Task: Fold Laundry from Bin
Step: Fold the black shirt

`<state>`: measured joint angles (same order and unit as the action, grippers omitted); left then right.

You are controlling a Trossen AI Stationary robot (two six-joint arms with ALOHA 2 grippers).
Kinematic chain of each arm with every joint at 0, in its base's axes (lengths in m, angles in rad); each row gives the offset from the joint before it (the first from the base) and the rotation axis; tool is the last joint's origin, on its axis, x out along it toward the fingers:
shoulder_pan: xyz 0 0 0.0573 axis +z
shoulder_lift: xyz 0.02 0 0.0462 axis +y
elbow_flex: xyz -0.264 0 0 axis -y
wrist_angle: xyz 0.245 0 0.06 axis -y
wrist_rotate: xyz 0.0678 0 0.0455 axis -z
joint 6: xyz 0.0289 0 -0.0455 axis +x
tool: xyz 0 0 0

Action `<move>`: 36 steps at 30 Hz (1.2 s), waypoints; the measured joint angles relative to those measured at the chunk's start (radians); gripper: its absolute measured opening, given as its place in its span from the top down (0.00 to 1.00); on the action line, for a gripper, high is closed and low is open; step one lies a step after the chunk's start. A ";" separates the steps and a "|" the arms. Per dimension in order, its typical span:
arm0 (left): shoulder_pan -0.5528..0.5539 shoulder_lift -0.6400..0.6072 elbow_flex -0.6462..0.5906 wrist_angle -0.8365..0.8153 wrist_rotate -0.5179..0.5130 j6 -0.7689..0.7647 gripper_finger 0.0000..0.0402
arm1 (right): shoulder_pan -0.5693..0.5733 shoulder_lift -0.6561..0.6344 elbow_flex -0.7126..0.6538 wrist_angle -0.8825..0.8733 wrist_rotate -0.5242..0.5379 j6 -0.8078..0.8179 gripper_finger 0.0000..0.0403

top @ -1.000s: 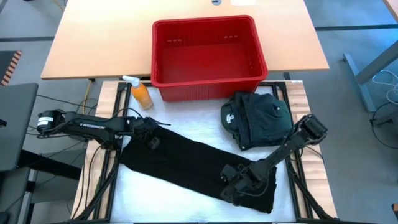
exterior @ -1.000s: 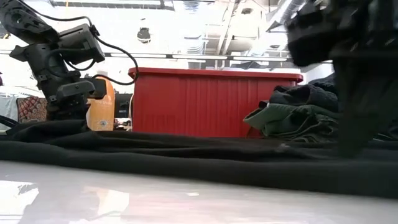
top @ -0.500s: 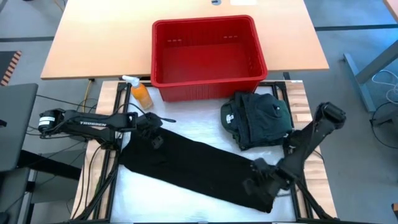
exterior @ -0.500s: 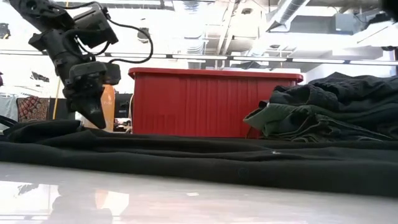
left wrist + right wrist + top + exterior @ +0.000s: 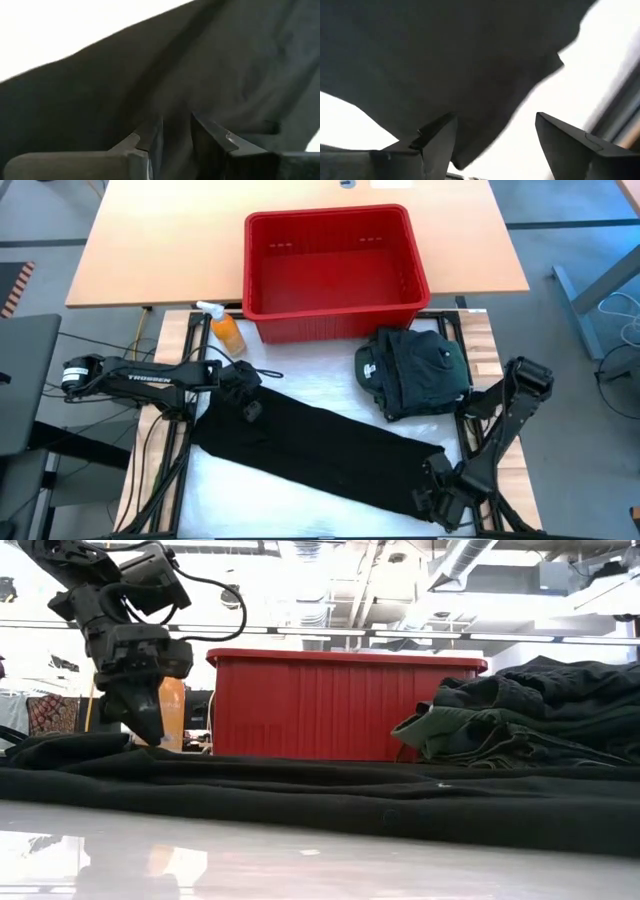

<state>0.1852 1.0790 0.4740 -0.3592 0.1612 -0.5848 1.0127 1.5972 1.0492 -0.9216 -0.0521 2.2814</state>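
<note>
Matt black cloth garment (image 5: pixel 320 445) on a glossy white table (image 5: pixel 200 860); ribbed red plastic bin (image 5: pixel 335 315) on smooth wood

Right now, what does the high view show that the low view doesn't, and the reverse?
High only: the right hand, open at the black garment's near end; the red bin's empty inside; the pale label on the folded pile.
Low only: the room's ceiling.
Both: bin, orange spray bottle, black garment spread flat, folded pile beside the bin.
</note>
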 joint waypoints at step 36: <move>-0.229 -0.060 0.107 0.249 -0.072 -0.110 0.77 | -0.081 -0.146 -0.122 0.015 0.164 -0.254 0.95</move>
<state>-0.0434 1.0190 0.5807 -0.1107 0.0895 -0.6946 0.9317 1.4510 0.9270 -0.9071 0.1121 2.0271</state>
